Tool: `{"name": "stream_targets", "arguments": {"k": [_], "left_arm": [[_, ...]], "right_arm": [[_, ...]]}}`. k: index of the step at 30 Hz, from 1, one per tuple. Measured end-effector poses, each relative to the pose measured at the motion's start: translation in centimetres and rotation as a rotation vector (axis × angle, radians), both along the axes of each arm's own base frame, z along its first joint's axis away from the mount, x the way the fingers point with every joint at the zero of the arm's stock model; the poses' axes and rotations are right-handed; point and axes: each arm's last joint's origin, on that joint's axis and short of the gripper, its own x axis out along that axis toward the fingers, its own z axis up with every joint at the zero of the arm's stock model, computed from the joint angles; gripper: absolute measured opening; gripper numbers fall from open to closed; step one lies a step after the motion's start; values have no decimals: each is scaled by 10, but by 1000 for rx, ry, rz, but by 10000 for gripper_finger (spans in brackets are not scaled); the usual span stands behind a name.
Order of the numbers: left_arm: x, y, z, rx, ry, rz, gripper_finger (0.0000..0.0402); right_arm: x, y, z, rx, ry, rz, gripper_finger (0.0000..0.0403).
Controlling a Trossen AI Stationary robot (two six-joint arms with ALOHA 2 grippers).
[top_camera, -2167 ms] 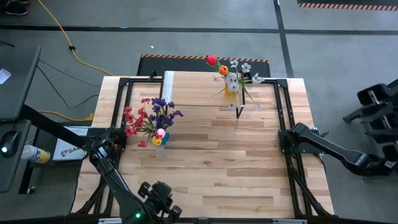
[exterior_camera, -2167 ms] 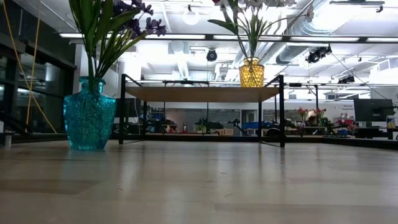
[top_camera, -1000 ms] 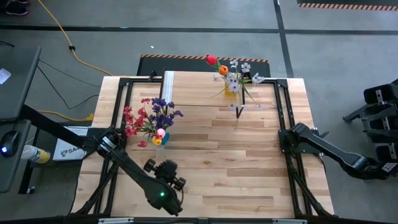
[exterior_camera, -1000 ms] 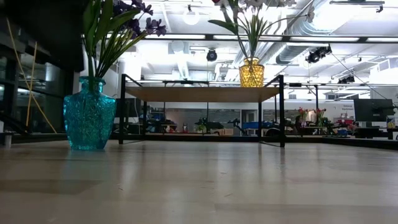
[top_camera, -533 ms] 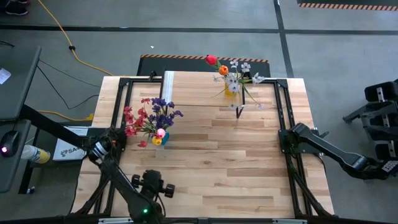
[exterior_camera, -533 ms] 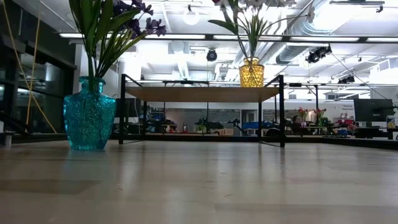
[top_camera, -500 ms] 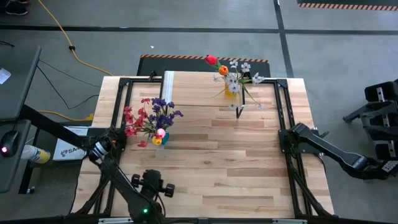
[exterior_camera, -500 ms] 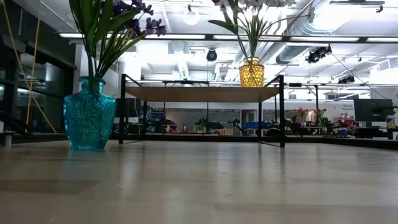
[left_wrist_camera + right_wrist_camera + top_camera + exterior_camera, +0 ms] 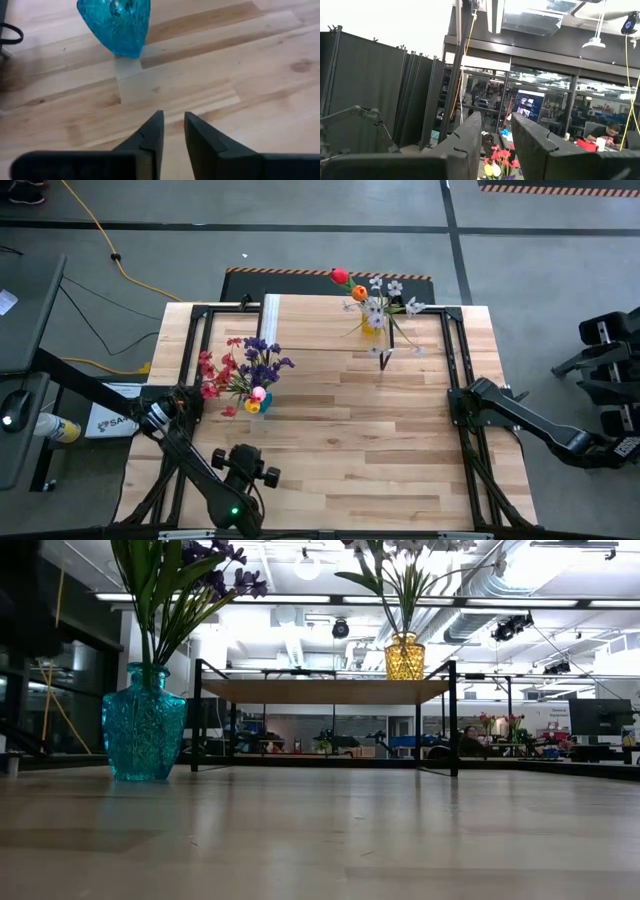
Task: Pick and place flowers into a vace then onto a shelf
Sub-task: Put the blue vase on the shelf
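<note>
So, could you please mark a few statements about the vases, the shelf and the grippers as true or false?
1. The yellow vase stands on the shelf. True.
2. The blue vase stands on the shelf too. False: it stands on the table, beside the shelf.
3. The left gripper holds a flower. False: its fingers stand a little apart with nothing between them.
4. Both vases hold flowers. True: purple, red and pink flowers in the blue one, white, orange and red blooms in the yellow one.
5. The right gripper hovers over the blue vase. False: it points out into the room, off the table's right side.
</note>
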Motion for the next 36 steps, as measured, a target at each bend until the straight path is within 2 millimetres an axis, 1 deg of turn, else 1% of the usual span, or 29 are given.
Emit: {"name": "stream_targets", "arguments": {"k": [2,5,7,12,19,27,31,36], "left_arm": [[2,3,-2,12,-5,1,121],[6,10,-1,40,-25,2,123],[10,13,-1,49,-31,5,118],[11,15,-1,59,-37,2,98],[3,23,-18,97,5,24,83],[2,28,-38,110,-81,10,85],[7,33,-33,163,-139,-35,85],[12,41,-28,206,-161,-45,85]], "right_arm": [[0,0,-1,10,7,0,99],[1,-1,-1,11,10,-3,99],[1,-1,-1,13,7,-11,99],[1,-1,-2,27,14,-10,99],[2,-2,-4,43,30,-8,99],[2,-3,-5,57,39,-7,99],[2,-3,-6,59,43,-9,99],[3,-3,-7,71,60,0,99]]}}
